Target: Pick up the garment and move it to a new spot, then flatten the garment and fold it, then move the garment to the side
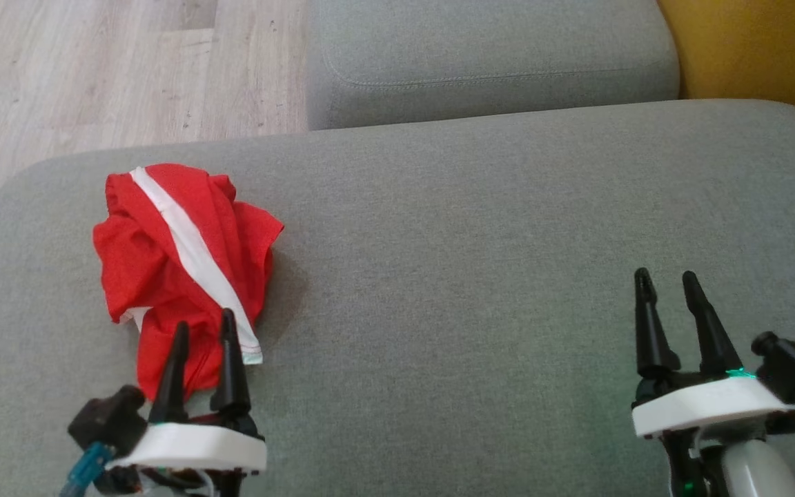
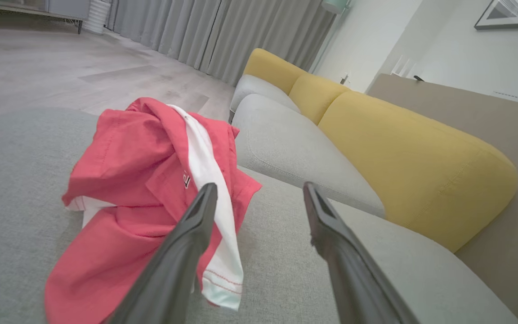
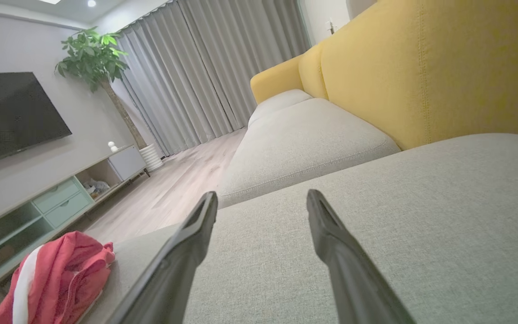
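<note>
- Head view: the left gripper [image 1: 204, 324] has its jaws wide and empty, fingertips overlapping the near edge of the crumpled red garment [image 1: 177, 255] on the grey sofa cushion [image 1: 473, 241]. The right gripper [image 1: 666, 276], equally wide and empty, is well apart from it.
- Left wrist view: the garment lies ahead of one finger, with bare cushion between the jaws.
- Right wrist view: the garment lies far off beside the jaws.
</note>
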